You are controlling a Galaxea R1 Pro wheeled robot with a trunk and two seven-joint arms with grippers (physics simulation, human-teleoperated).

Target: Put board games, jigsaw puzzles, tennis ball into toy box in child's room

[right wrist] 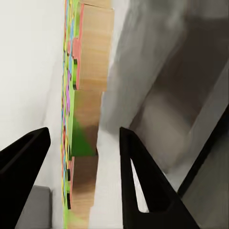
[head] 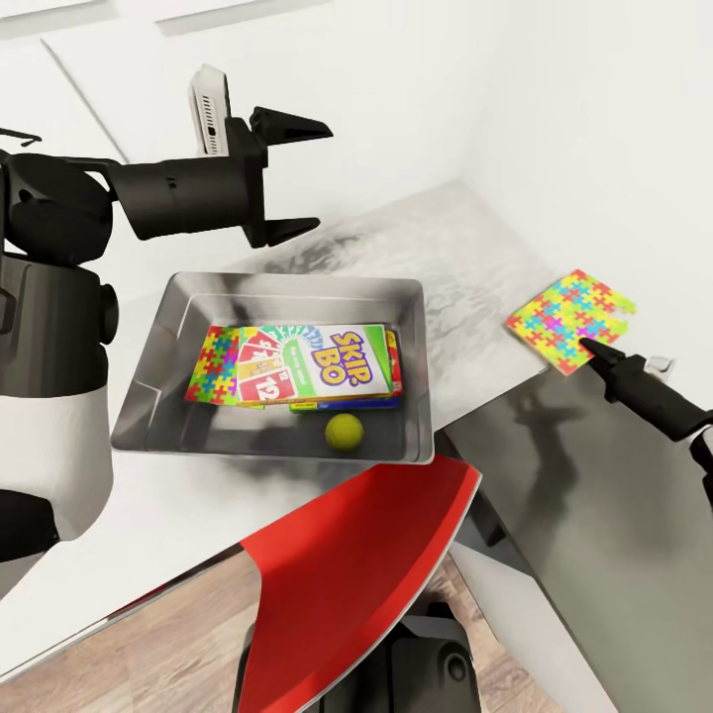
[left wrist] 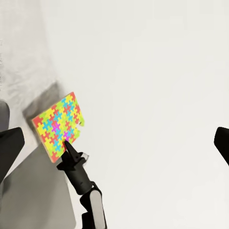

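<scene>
Head view: the toy box (head: 158, 327) sits on the table (head: 475, 267), holding a Skip-Bo game (head: 332, 364), a puzzle (head: 213, 366) and a tennis ball (head: 345, 432). The left gripper (head: 297, 178) hovers above, fingers spread, empty.

Left wrist view: the right gripper (left wrist: 67, 144) holds a second puzzle (left wrist: 57, 125) (near the wall).

Right wrist view: its fingers (right wrist: 138, 171) grip that puzzle's edge.

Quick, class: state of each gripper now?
Left gripper: open, empty, above the shallow grey toy box.
Right gripper: closed on the edge of the flat multicoloured jigsaw puzzle, holding it.
</scene>
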